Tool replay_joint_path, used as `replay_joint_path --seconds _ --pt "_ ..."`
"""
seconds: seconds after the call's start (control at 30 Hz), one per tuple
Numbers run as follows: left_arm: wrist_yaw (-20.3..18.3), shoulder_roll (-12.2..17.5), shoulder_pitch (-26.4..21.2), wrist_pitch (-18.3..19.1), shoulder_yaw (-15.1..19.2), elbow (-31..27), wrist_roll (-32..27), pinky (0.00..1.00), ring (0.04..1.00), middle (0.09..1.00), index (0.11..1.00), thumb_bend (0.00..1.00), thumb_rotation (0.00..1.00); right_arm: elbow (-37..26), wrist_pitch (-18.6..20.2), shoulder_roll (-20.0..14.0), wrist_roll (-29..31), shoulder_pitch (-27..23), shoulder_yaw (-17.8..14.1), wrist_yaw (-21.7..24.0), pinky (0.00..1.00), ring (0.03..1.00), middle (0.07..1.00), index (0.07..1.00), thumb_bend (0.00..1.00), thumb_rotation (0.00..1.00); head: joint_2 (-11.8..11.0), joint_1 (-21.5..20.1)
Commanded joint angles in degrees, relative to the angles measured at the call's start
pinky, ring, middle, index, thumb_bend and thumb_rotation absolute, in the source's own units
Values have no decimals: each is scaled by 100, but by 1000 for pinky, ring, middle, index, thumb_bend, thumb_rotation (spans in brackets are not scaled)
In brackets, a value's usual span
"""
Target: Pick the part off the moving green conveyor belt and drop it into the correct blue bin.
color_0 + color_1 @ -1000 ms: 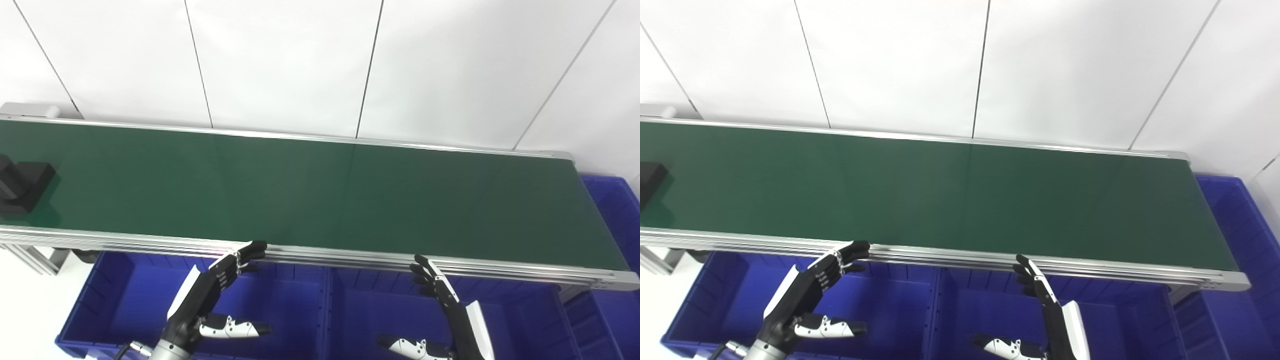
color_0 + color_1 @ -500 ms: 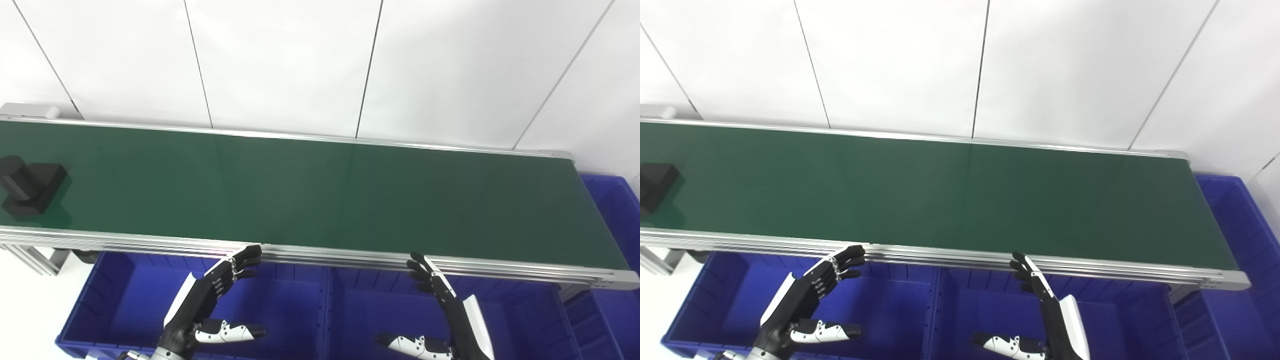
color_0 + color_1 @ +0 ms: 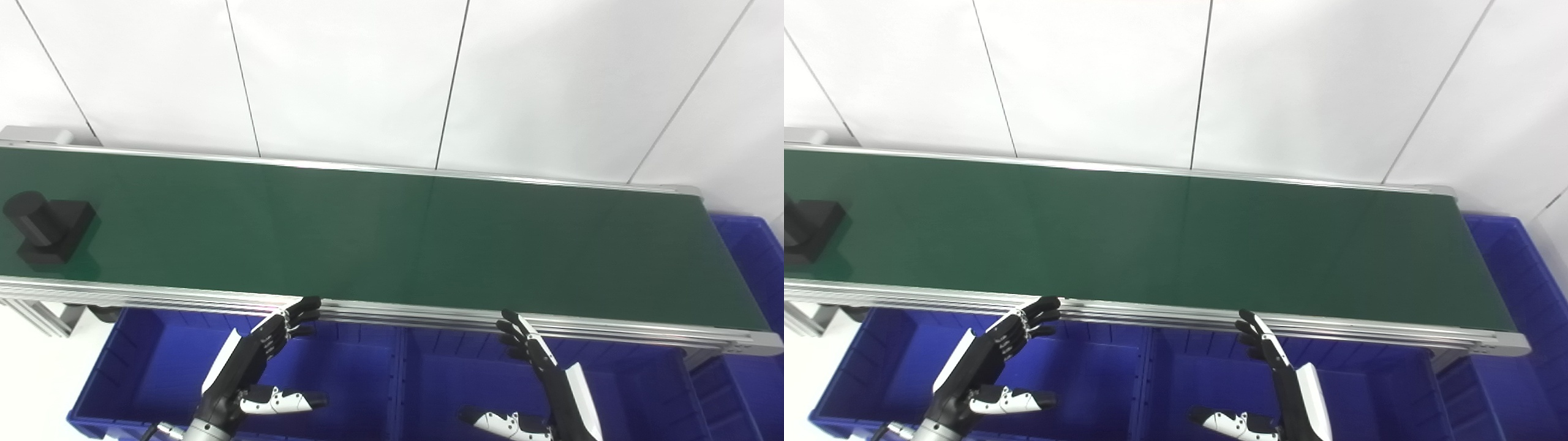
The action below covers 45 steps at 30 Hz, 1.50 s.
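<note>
A black part, a block with a round stub on top, lies on the green conveyor belt at its far left; it also shows at the left edge of the right eye view. My left hand is open and empty, held over the left blue bin below the belt's front rail. My right hand is open and empty over the middle blue bin. Both hands are far from the part.
A third blue bin stands past the belt's right end. The aluminium front rail of the belt runs just above my fingertips. A white panelled wall stands behind the belt.
The black part has ridden to the right along the belt and shows more fully. Both hands have shifted only slightly and stay open.
</note>
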Motion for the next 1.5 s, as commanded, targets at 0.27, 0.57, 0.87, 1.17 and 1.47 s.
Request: replay_joint_path --seconds 0.27,0.57,0.87,1.17,1.47 --pt "112 -238 -72 -254 -138 -52 225 768 834 847 820 956 199 104 -478 -209 472 19 -130 -57 806 845 873 920 846 267 -597 1608" --pt "300 -295 -73 -254 -272 19 473 733 803 821 794 983 184 580 -896 -360 506 -98 -218 -130 832 857 883 942 809 232 -881 2107" --pt "461 -288 -97 -255 -370 115 574 723 794 816 785 1000 181 695 -966 -328 519 -101 -284 -141 845 865 876 950 790 169 -1134 2348" --pt "590 -334 -156 -257 -463 266 643 722 789 806 775 1000 193 801 -1017 -390 618 -107 -348 -73 868 894 900 980 749 32 -1343 2875" --pt "722 -291 -161 -256 -535 244 675 704 782 810 774 1000 203 632 -1085 -381 650 -107 -397 -95 918 904 909 983 727 39 -1308 2764"
